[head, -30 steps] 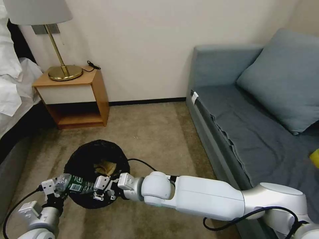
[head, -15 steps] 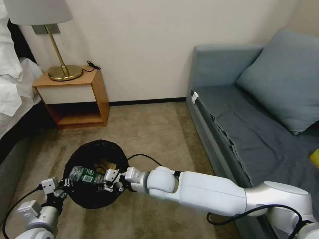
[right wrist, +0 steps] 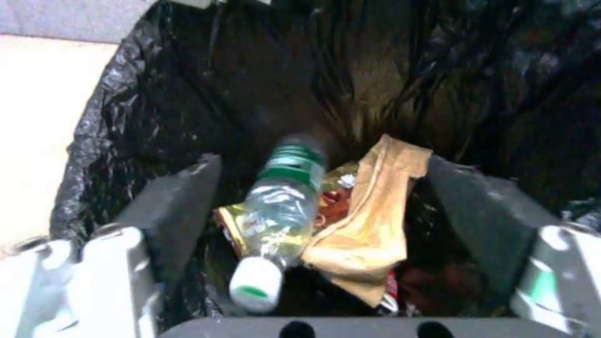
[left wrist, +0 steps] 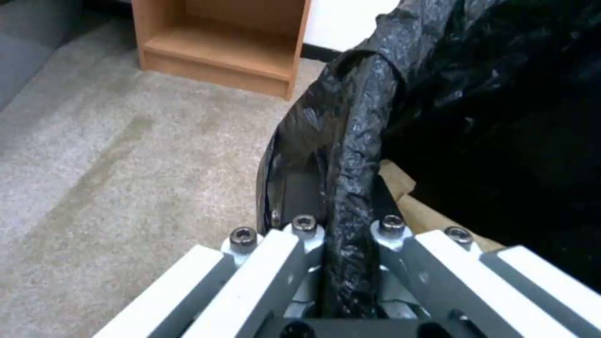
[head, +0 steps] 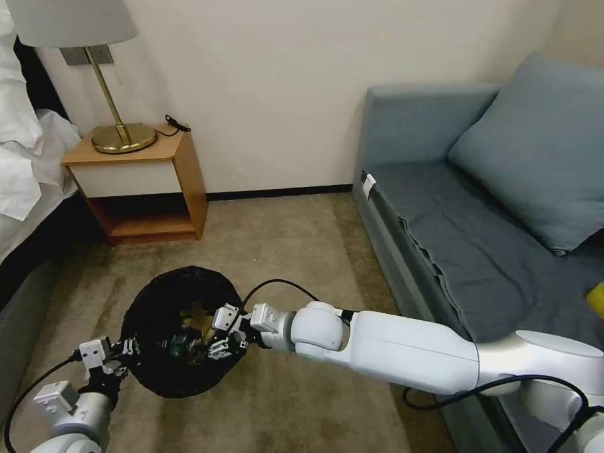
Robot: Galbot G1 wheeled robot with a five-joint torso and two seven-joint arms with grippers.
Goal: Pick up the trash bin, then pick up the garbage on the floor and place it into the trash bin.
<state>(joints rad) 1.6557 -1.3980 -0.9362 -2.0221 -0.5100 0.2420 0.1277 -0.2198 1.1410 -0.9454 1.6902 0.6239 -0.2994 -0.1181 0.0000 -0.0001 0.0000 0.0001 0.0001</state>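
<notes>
The trash bin [head: 165, 379], round and black with a black liner, hangs just above the floor [head: 296, 251]. My left gripper [head: 121, 351] is shut on its left rim [left wrist: 350, 178], the liner pinched between the fingers. My right gripper [head: 220, 341] stands open over the bin's mouth, holding nothing. Inside the bin lies the garbage: a clear bottle [right wrist: 281, 202] with a green label and white cap, a crumpled tan paper bag [right wrist: 369, 220], a gold-brown wrapper [right wrist: 228, 225] and a red-and-white wrapper [right wrist: 391, 287]. The open fingers [right wrist: 181, 202] flank the pile without touching it.
A wooden nightstand [head: 145, 182] with a brass lamp [head: 123, 135] stands by the wall at the back left. A bed [head: 25, 176] borders the left side, a grey-blue sofa [head: 478, 251] the right. Bare carpet lies between them beyond the bin.
My right gripper carried the bottle from the bin's left rim over its mouth, then opened. The bottle now lies inside the bin. The left gripper kept its hold.
</notes>
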